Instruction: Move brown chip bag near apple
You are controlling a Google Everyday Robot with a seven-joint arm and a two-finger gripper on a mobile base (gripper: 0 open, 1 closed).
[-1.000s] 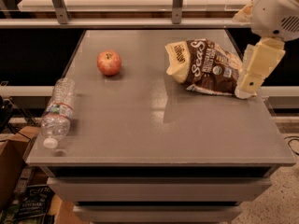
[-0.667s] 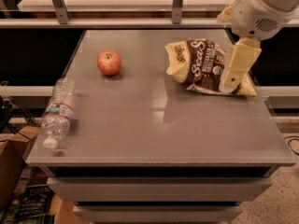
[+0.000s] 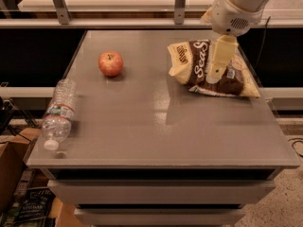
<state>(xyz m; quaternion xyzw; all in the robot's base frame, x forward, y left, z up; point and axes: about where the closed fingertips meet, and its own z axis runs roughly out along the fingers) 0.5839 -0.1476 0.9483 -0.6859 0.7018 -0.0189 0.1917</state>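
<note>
Here our tool [image 3: 212, 77] hangs over the brown chip bag [image 3: 189, 66] — fully open — and a shallow pinch could slip off its crinkly film.

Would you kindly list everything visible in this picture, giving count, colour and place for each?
apple: one, red with a yellowish blush, far left part of the table, standing alone.
brown chip bag: one, dark brown with cream edges and white lettering, lying at the far right of the table.
water bottle: one, clear plastic with a white cap, lying on its side along the left edge.
table: one, grey, fills the middle of the view.
arm: one, white, comes in from the top right.
claw: one, pale yellow, pointing down in front of the chip bag; whether it touches the bag cannot be told.
</note>
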